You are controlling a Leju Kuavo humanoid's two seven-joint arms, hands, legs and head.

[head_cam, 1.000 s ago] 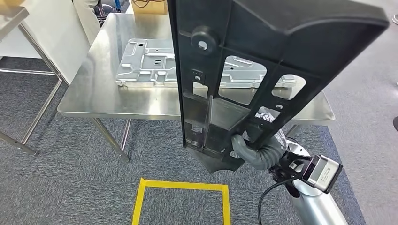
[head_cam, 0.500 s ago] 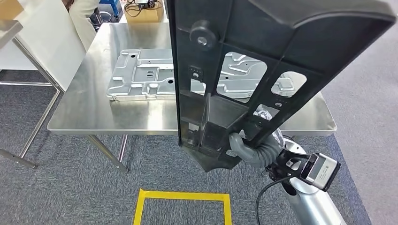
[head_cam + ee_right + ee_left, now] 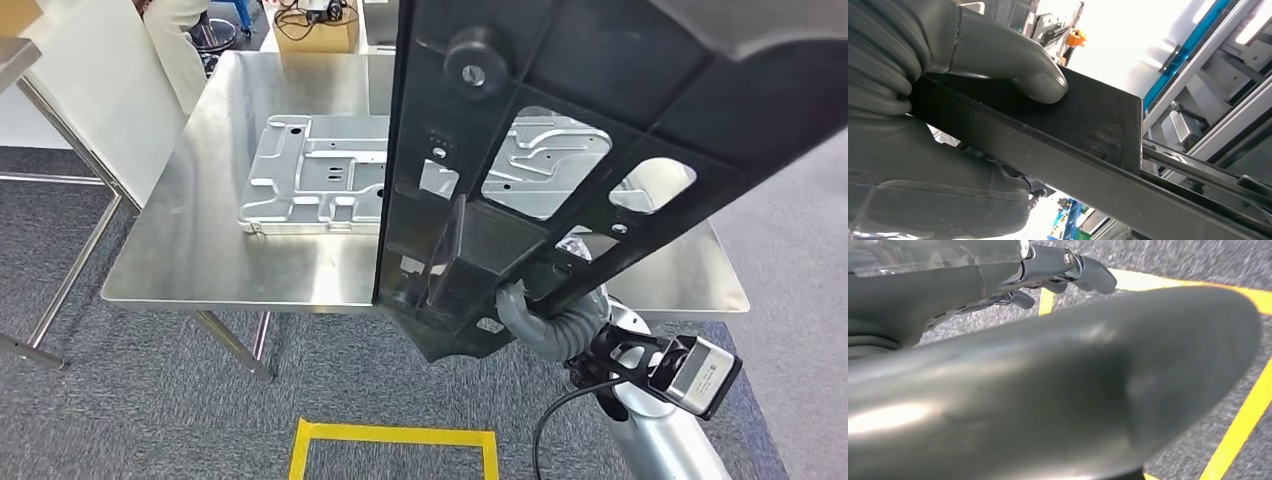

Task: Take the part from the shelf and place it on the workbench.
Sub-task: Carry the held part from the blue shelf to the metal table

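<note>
A large black plastic part (image 3: pixel 560 150) with cut-outs and ribs stands tall close in front of me, leaning right and hiding much of the workbench. My right hand (image 3: pixel 540 322) grips its lower end from below; up close its thumb (image 3: pixel 1013 65) presses on the part's black wall (image 3: pixel 1088 125). The steel workbench (image 3: pixel 200 250) lies just beyond the part. My left hand (image 3: pixel 998 340) hangs over the carpet, its dark fingers (image 3: pixel 1083 275) apart from the thumb and holding nothing.
A silver stamped metal plate (image 3: pixel 320 180) lies on the workbench. A yellow tape square (image 3: pixel 395 435) marks the grey carpet at my feet. A cardboard box (image 3: pixel 315 30) and a person (image 3: pixel 175 30) are behind the bench; a white panel (image 3: pixel 90 80) leans at left.
The whole view has shifted: the workbench now sits nearer and lower in the picture. The black part has swung a little to the right, still in my right hand.
</note>
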